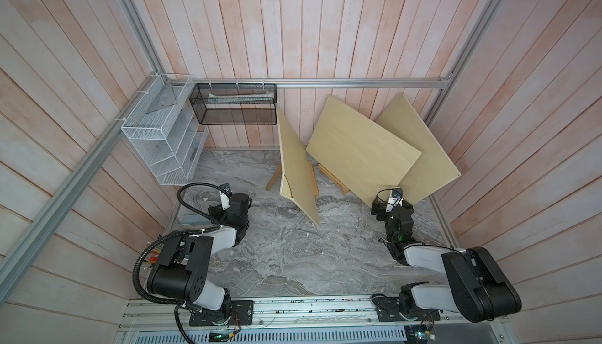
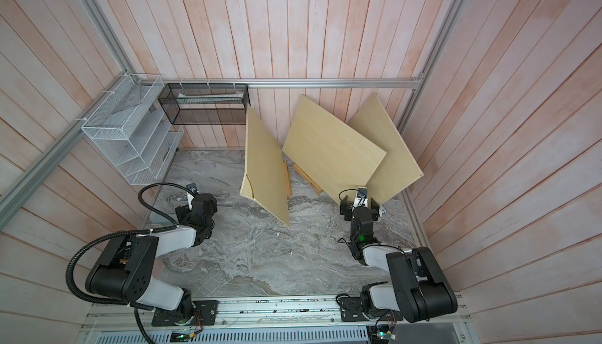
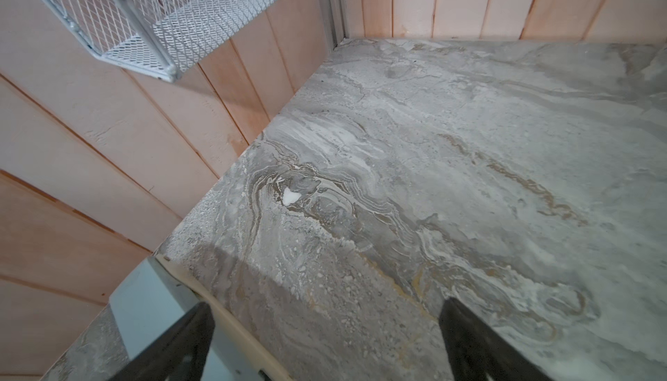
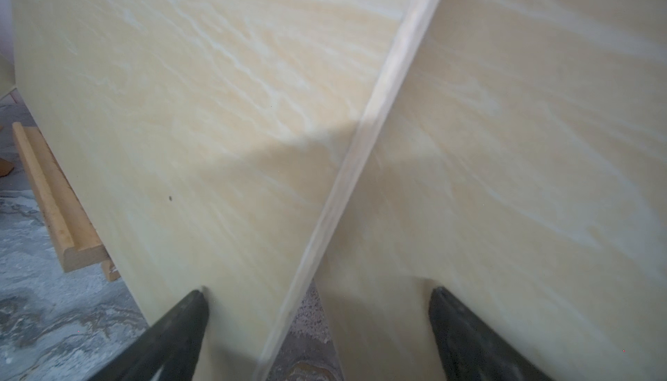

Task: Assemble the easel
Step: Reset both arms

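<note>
Now, step: an early approach, I judge; nothing is gripped and the easel parts are barely exposed.
Easel: at the far side of the bench, mostly hidden. A wooden leg sticks out from behind the left board, and a wooden ledge shows under the middle board.
Boards: all three tilted. The middle one overlaps the right board, which leans in the far right corner.
Right pincer: spread wide and empty, pointed at the seam where the middle board's edge crosses the right board. Whether its tips touch the wood I cannot tell.
Left pincer: also wide open and empty, above bare bench at the near left, well apart from the boards.
Next move: probably a grip on the middle board's lower edge. That calls for one finger slipped behind the thin edge, then a slow lift so the neighbouring boards do not slide.
</note>
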Robot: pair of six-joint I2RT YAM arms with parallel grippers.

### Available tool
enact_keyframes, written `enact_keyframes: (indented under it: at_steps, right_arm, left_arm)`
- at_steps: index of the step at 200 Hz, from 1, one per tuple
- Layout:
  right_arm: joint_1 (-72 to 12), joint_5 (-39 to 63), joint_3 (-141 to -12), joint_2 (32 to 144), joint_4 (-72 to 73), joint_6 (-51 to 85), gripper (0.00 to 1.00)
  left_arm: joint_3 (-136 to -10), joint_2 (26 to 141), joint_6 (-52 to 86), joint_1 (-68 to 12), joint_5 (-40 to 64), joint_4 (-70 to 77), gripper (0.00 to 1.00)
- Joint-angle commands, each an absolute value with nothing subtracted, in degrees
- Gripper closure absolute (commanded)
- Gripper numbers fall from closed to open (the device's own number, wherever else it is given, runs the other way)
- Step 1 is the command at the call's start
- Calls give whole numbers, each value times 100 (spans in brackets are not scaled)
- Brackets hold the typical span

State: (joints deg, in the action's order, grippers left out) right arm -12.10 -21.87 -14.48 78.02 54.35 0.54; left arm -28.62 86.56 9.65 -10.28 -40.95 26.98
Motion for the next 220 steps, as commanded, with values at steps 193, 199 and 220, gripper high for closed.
enact_keyframes:
  at_steps: [193,199,220]
  right_arm:
    - [20,-946,-1155,8999,7856,220,2]
    - [26,-948,-1156,8992,7844,220,2]
    - [22,-946,-1160,8993,7848,221,2]
  left_arm:
    - [-1483,8958,250,-18,-1037,6877,0]
    - [-1473,8968,250,-16,-1037,6894,0]
    - [-1470,8989,235,-26,-1046,6953,0]
